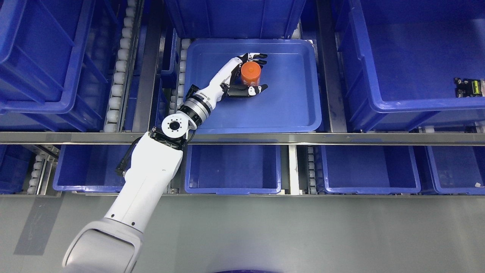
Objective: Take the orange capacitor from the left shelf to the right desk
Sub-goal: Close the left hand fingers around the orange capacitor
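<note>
A shelf (pixel 242 138) of blue bins fills the head view, with a shallow blue tray (pixel 295 110) at the centre of its upper level. The white left arm (pixel 151 178) rises from the lower left, crosses the shelf rail and reaches diagonally into that tray. Its left hand (pixel 242 74) lies sideways, fingers (pixel 257 57) curved above and thumb below the orange capacitor (pixel 251 73), cupping it; whether they grip it firmly cannot be told. The capacitor stands upright on the tray floor.
</note>
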You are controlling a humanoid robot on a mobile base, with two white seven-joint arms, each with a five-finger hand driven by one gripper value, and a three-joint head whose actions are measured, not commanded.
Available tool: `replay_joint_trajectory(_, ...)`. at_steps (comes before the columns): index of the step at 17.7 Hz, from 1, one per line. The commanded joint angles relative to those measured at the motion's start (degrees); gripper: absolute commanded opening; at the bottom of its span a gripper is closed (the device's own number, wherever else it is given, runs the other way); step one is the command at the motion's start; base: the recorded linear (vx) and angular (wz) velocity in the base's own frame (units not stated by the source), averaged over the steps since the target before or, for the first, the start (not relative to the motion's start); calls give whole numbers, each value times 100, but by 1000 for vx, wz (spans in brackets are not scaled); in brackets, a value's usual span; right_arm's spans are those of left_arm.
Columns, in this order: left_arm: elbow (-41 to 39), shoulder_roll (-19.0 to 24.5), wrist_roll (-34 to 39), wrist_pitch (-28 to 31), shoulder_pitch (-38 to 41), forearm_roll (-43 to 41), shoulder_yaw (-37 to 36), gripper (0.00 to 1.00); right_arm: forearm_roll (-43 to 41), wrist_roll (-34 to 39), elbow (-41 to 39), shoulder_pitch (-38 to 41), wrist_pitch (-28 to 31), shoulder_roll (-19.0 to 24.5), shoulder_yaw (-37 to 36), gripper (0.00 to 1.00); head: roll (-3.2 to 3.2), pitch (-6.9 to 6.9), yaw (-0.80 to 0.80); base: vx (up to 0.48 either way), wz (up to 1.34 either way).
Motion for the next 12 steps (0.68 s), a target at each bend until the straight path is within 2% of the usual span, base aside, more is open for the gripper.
replay_joint_trajectory(1,194,101,-4,-135,-23,183,-24,33,35,1,-100,123,1,-100,-70,100,0,0,0,0,0)
replay_joint_trajectory(4,194,101,-4,-171,-23,263,-15,18,35,1,-100,123,1,-100,-70,100,0,0,0,0,0)
replay_joint_trajectory(5,194,101,-4,-249,-23,289,11,13,35,1,-100,123,1,-100,-70,100,0,0,0,0,0)
replay_joint_trajectory(6,194,101,5,-406,-15,394,55,4,35,1,-100,123,1,-100,-70,100,0,0,0,0,0)
replay_joint_trajectory(7,194,101,5,-495,-15,490,64,0,35,1,-100,123,1,-100,-70,100,0,0,0,0,0)
replay_joint_trajectory(12,115,101,14,-794,-15,702,152,0,35,1,-100,123,1,-100,-70,100,0,0,0,0,0)
